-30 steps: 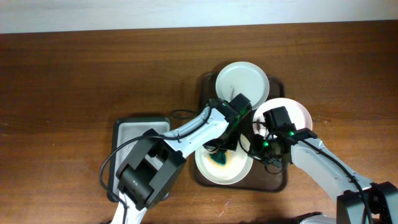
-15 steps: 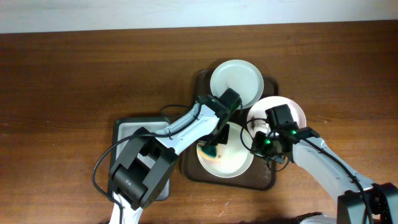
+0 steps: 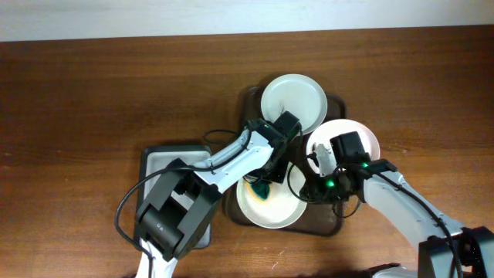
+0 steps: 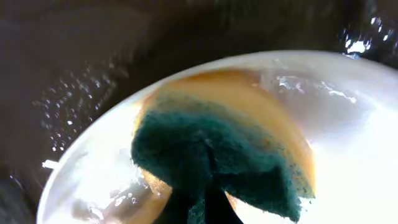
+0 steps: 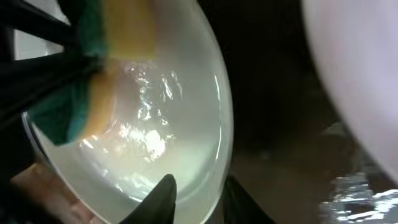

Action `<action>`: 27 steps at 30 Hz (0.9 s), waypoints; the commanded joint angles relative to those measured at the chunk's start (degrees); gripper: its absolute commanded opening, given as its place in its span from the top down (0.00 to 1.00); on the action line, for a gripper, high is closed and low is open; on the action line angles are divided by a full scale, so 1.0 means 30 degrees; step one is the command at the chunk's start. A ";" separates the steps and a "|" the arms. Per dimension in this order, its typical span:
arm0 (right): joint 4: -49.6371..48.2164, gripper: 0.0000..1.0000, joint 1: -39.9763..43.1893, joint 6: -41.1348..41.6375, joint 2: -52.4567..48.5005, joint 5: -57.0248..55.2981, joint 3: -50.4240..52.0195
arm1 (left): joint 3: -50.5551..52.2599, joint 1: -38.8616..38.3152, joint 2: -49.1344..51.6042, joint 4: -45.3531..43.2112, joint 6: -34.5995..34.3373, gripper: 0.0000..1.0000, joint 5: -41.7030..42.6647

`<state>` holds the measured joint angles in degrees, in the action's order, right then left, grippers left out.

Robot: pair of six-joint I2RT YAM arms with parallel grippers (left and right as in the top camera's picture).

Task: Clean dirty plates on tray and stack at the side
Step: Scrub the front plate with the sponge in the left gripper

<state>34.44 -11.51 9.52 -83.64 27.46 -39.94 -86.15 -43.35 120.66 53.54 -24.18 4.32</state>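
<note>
The left gripper (image 4: 202,206) was clamped on a green-faced, yellow-backed sponge (image 4: 217,155) and pressed it into the left part of the round white shallow front plate (image 3: 287,215), which lay at the near edge of the large dark brown rectangular tray (image 3: 328,222). Around the sponge the plate looked wet and glossy, with a thin yellowish-brown film and no thick dark smear in sight; what lay under the sponge was hidden. The right gripper (image 5: 202,199) had one finger inside that plate's rim and one outside, apparently about to pinch the rim on the side towards the tray's right edge to steady it.

All three plates sat on the tray. The round white rear plate (image 3: 293,100) lay at the tray's far edge, its visible surface white. The round white right-hand plate (image 3: 364,137) overhung the tray's right edge, its middle covered by the right wrist, so its state could not be told. No plate lay on the brown wooden table (image 3: 116,93) outside the tray. The small grey metal tray (image 3: 174,158) stood left of the brown tray.

In my judgement the work was at an early stage: one plate under wiping, stacking not begun
</note>
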 commanded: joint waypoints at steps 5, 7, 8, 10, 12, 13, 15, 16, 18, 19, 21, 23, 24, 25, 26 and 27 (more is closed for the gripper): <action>0.0481 0.74 -0.0211 0.1180 -0.0007 0.0962 -0.0168 | 0.0561 -0.0474 0.0874 -0.0342 0.0248 1.00 0.1923; -0.0124 0.78 -0.0816 0.3745 -0.0022 -0.1239 0.0386 | 0.0561 -0.0474 0.0874 -0.0350 0.0240 1.00 0.1931; -0.0947 0.79 -0.1297 0.4357 -0.0036 -0.1552 0.0852 | 0.0561 -0.0474 0.0874 -0.0350 0.0240 1.00 0.1931; -0.1829 0.83 -0.2208 0.5683 -0.0051 -0.2645 0.1392 | 0.0561 -0.0474 0.0874 -0.0350 0.0240 1.00 0.1938; -0.1486 0.85 -0.2368 0.7213 -0.0051 -0.3730 0.1384 | 0.0561 -0.0474 0.0874 -0.0350 0.0240 1.00 0.1996; -0.1698 0.83 -0.2375 0.5697 0.0066 -0.3177 0.1246 | 0.0561 -0.0474 0.0874 -0.0342 0.0240 1.00 0.1996; 0.0073 0.82 -0.2375 0.2892 0.1209 -0.2674 -0.0379 | 0.0561 -0.0474 0.0874 -0.0350 0.0240 1.00 0.1996; 0.1603 0.80 -0.2375 0.2900 0.2135 -0.3840 -0.1537 | 0.0561 -0.0474 0.0874 -0.0430 0.0240 1.00 0.1996; 0.3279 0.77 -0.2375 0.2980 0.3096 -0.5479 -0.2492 | 0.0561 -0.0474 0.0874 -0.0685 0.0240 1.00 0.2004; 0.3453 0.77 -0.2375 0.2980 0.3067 -0.5646 -0.2288 | 0.0561 -0.0474 0.0874 -0.0736 0.0240 1.00 0.2004; 0.3038 0.77 -0.2375 0.2987 0.2178 -0.6113 -0.1290 | 0.0561 -0.0474 0.0874 -0.0780 0.0240 1.00 0.2011; 0.1858 0.77 -0.2375 0.3468 0.0707 -0.6091 -0.0306 | 0.0561 -0.0474 0.0874 -0.0794 0.0240 1.00 0.2004; 0.1348 0.77 -0.2375 0.3628 -0.0168 -0.5829 -0.0138 | 0.0561 -0.0474 0.0874 -0.0809 0.0233 1.00 0.2004; 0.0845 0.79 -0.2382 0.3628 -0.0911 -0.5348 -0.0131 | 0.0561 -0.0474 0.0874 -0.0809 0.0240 1.00 0.2004; 0.0495 0.86 -0.2382 0.3657 -0.1399 -0.5020 -0.0131 | 0.0561 -0.0474 0.0874 -0.0816 0.0240 1.00 0.2004; 0.0350 0.93 -0.2375 0.4269 -0.1763 -0.5187 -0.0131 | 0.0561 -0.0474 0.0874 -0.0838 0.0240 1.00 0.2004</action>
<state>36.60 -18.37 19.66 -86.59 11.49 -40.69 -86.08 -43.81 120.66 51.64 -23.99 7.55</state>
